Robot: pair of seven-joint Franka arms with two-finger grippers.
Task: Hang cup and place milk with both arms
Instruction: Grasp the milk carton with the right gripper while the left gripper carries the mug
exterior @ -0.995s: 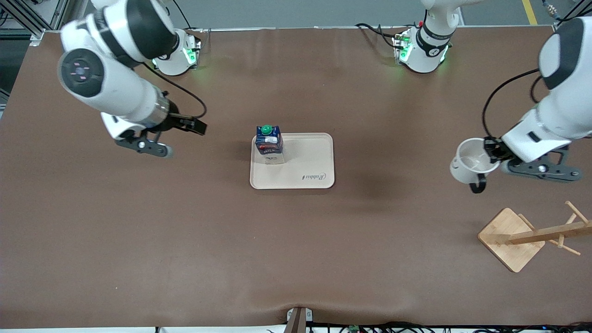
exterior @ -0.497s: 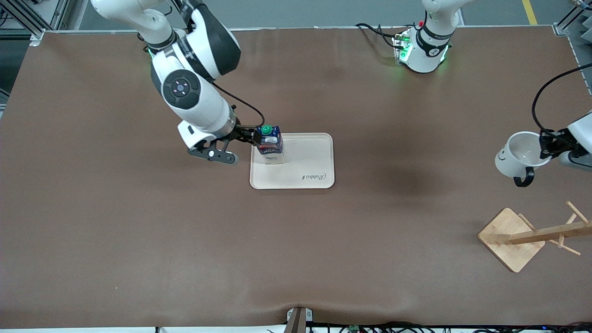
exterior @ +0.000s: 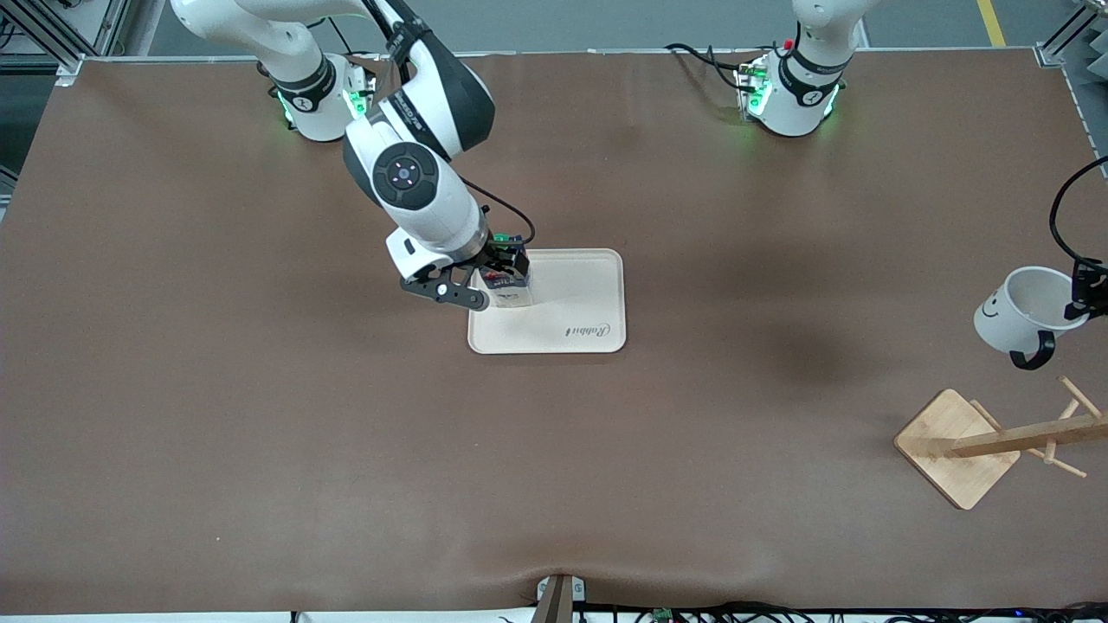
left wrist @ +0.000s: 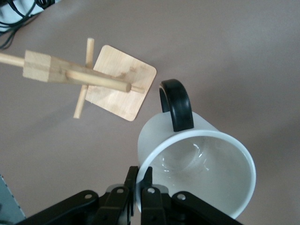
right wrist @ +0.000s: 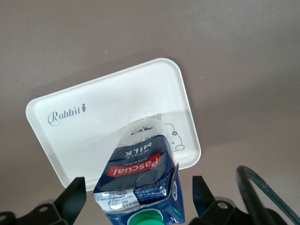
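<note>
- The right claw (exterior: 506,270) sits at the milk (exterior: 507,281), its fingers spread wide, one on each side of the carton's top; in the right wrist view both fingers stand clear of the carton's sides, gripping nothing.
- The milk (right wrist: 140,180) stands upright on the cream tray (exterior: 571,324), at the tray's corner toward the right arm's end and farther from the front camera.
- The tray (right wrist: 108,124) lies near the middle of the brown tabletop (exterior: 346,450).
- The left claw (left wrist: 139,187) is closed on the rim of the cup (left wrist: 197,168), pinching its wall.
- The cup (exterior: 1026,310) hangs tilted in the air, its black handle pointing down, over the tabletop at the left arm's end, just above the wooden rack (exterior: 995,441).
- The rack (left wrist: 89,79) stands on a square wooden base, pegs sticking out of its post.
</note>
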